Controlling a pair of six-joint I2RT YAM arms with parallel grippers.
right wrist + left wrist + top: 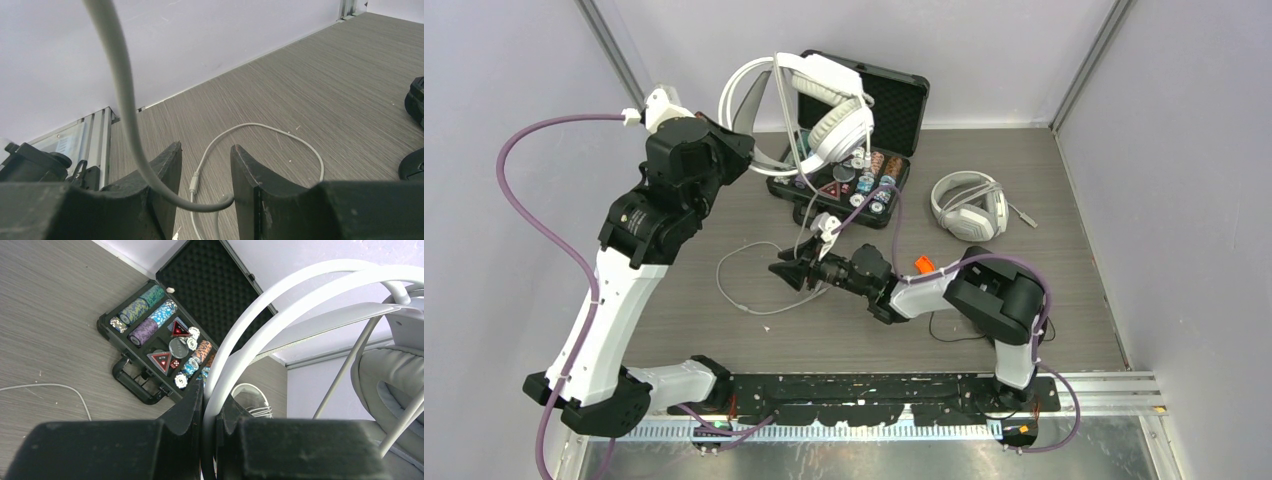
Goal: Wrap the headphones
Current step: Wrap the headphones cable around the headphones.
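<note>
- The left gripper is clamped on the headband of the lifted white headset. It holds the headset in the air over the open poker-chip case at the far edge of the table.
- The headset's cable hangs steeply down to the right gripper near the table's middle. From there it trails in a loop on the table toward the left edge.
- The right gripper's jaws stand apart, and the cable lies in the gap unpinched.
- The right arm is the nearer one to the slack, so closing on the cable there looks like the start of winding.
</note>
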